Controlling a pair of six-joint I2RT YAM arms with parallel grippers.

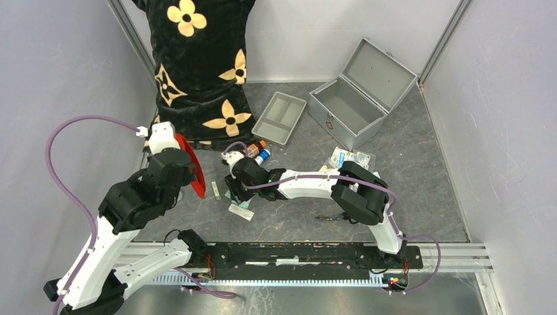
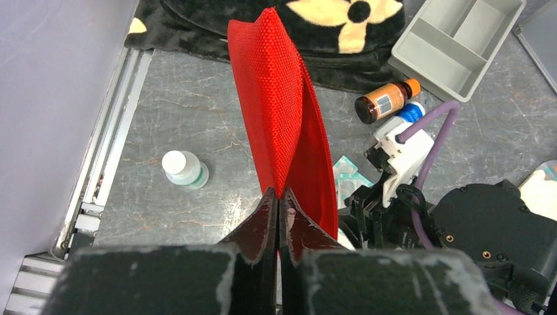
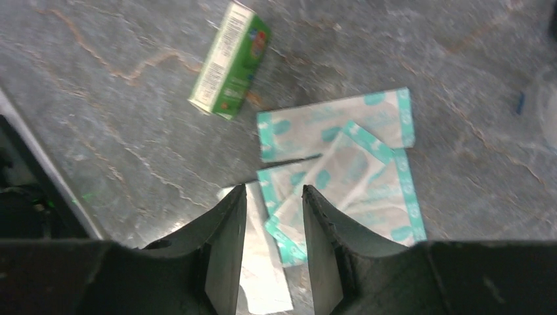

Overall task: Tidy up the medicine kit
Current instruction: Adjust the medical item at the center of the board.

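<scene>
The medicine kit, a silver-grey metal case, stands at the back right with its lid open and nothing visible inside. My left gripper is shut on the lower edge of a flat red pouch, which it holds upright above the table at the left. My right gripper is open, low over a small pile of teal-and-white sachets and a white packet. A corner of the sachets lies under the gap between its fingers. In the top view the right gripper is left of the table's middle.
A grey divided tray lies left of the case. An orange bottle and a blue-capped bottle lie near the right wrist. There is a small green box, a white bottle, more packets and a black flowered bag.
</scene>
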